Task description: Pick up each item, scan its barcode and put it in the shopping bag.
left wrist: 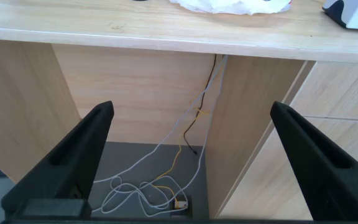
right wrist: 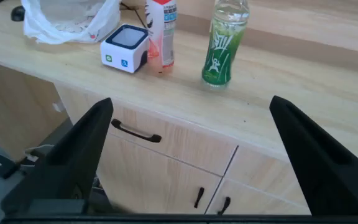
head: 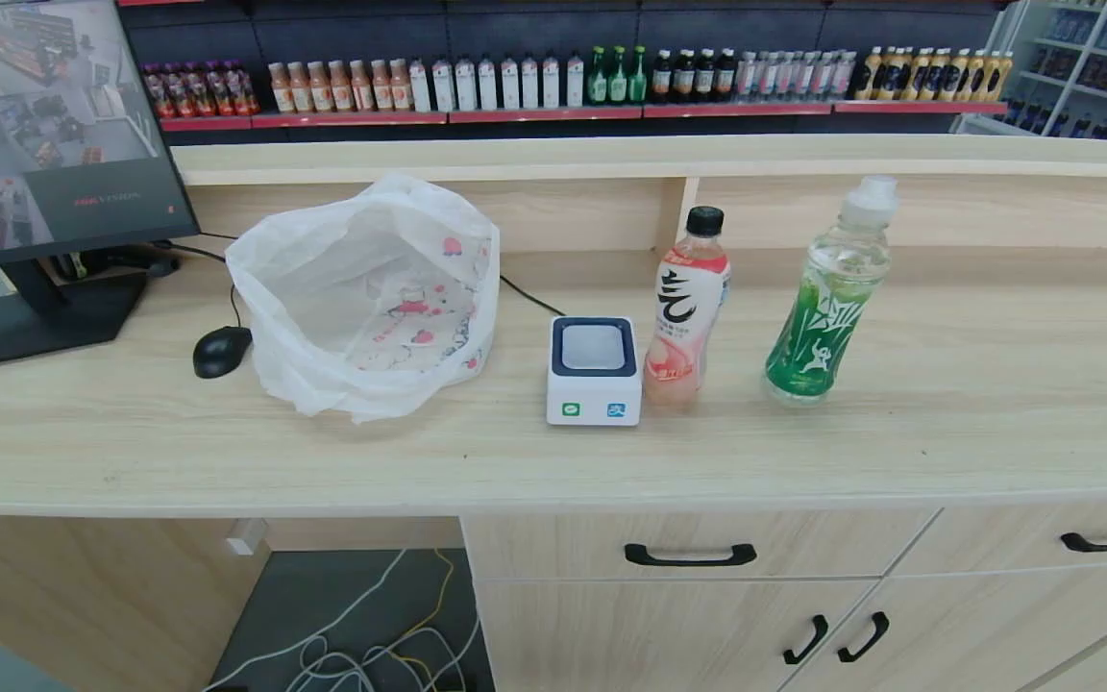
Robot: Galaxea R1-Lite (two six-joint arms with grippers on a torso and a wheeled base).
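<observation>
On the wooden counter [head: 553, 461] stand a pink peach-drink bottle [head: 687, 308] with a black cap and a green bottle [head: 827, 293] with a white cap. A small white scanner box [head: 593, 370] sits just left of the pink bottle. The open white shopping bag [head: 368, 298] stands left of the scanner. My right gripper [right wrist: 191, 155] is open, held raised in front of the counter, facing the green bottle [right wrist: 224, 42], the pink bottle [right wrist: 161, 34] and the scanner [right wrist: 124, 48]. My left gripper [left wrist: 191, 155] is open just above the counter's height, in front of the bag [left wrist: 232, 5].
A monitor [head: 39, 125] on a black stand and a black mouse [head: 222, 351] occupy the counter's left end. Drawers with black handles [head: 690, 556] lie under the counter on the right. Loose cables [left wrist: 160, 186] trail in the open bay below. Shelves of bottles line the back wall.
</observation>
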